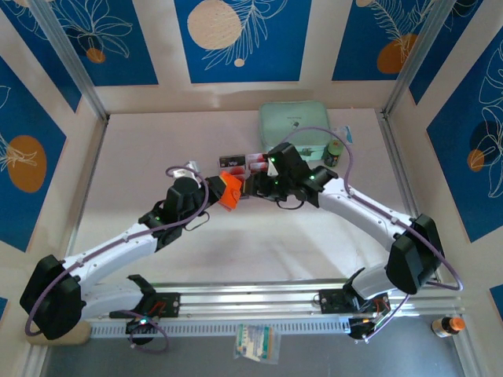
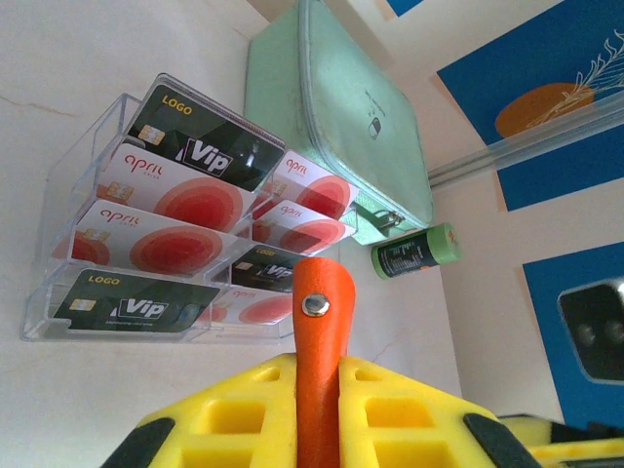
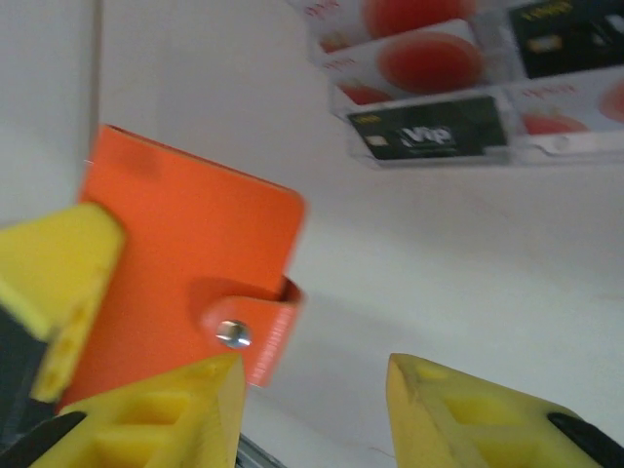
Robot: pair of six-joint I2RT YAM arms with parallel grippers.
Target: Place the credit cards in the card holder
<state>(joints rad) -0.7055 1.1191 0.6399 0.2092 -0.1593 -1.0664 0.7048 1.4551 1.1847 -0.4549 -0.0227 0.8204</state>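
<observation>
The left pincer (image 2: 317,395) is clamped on the card holder (image 2: 318,322), its blocky yellow fingers (image 2: 229,414) pressed against both faces so the wallet stands on edge between them, lifted above the counter (image 2: 58,58). The holder is smooth orange-red, flat and squarish, folded shut, with a rounded strap over its edge fastened by a small shiny metal snap. From the right wrist its broad face (image 3: 175,244) shows, tilted, strap and snap at the lower right corner. The right pincer (image 3: 312,405) has its two ribbed yellow fingers (image 3: 166,419) apart with nothing but pale counter between them; the nearer finger sits just below the strap, though the blur makes it hard to tell whether they touch. Beyond the holder, the credit cards (image 2: 185,200) lie in a stepped tray (image 2: 58,195) of clear, hard plastic resting on the counter: glossy rectangles, most pale with a big red dot, a few black. Behind the tray is a mint-green case (image 2: 341,127), soft-cornered with a zip seam around its edge, and beside it a small green bottle (image 2: 414,251) with a dark label. From above, both pincers meet near the middle of the counter, the holder (image 1: 230,193) between them.
</observation>
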